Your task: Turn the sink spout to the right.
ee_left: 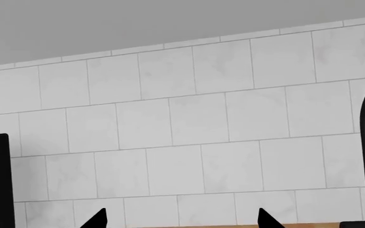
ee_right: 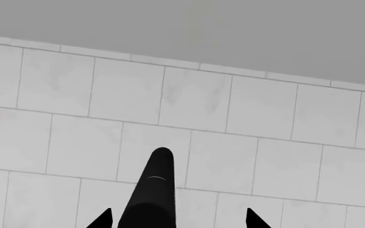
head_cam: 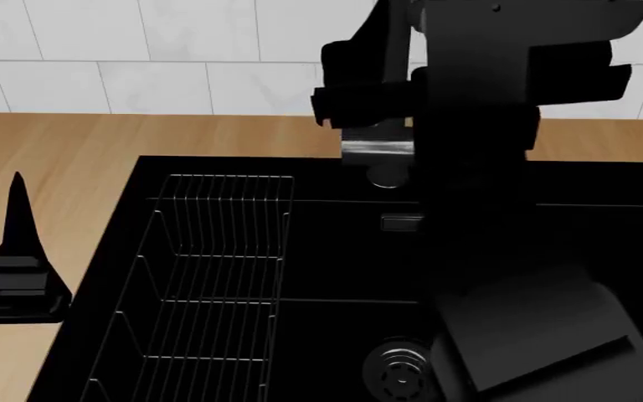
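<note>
While the left gripper [ee_left: 181, 219] sits open & empty, right gripper [ee_right: 177, 219] straddles spout [ee_right: 154, 194].

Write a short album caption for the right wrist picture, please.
Right hand, fingers spread open, reaches toward the black sink spout against a white tiled wall.

Right arm [head_cam: 501, 167]: matte black, blocky flat-faced segments, no visible cables or markings. Left pincer [head_cam: 14, 251]: black, tapered pointed finger on stepped boxy base. Wrist views: black triangular fingertips [ee_left: 99, 218], [ee_right: 252, 219], same finish.
</note>
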